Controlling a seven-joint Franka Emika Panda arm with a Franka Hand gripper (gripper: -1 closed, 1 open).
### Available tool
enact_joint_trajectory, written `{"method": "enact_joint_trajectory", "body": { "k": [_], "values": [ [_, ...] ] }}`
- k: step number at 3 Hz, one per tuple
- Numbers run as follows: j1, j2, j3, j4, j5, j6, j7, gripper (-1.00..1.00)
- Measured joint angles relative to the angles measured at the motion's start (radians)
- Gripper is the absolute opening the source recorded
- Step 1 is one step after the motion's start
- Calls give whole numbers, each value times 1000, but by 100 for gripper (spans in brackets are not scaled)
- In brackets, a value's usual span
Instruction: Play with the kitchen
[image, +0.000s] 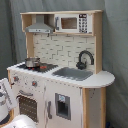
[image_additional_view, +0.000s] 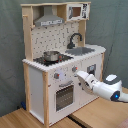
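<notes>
While the white robot arm's tool (image_additional_view: 80, 76) noses the oven-side front near a knob, its opening unclear, the tall white-and-wood toy kitchen (image_additional_view: 60, 60) stands at twelve o'clock; rigid, probably light, best worked by knobs or handle.

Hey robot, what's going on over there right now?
Claw at the kitchen front, by the knobs. Oven door shut. Pot on stovetop. Nothing blocking.

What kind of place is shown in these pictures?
Probably a robot test area, not a real kitchen: a toy kitchen stands on a wooden floor before a grey curtain, with the robot arm reaching toward it.
</notes>
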Motion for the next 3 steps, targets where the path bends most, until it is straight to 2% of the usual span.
{"method": "enact_joint_trajectory", "body": {
  "k": [3],
  "values": [
    [1,-9,38,-44,0,50,331,100]
  ]
}}
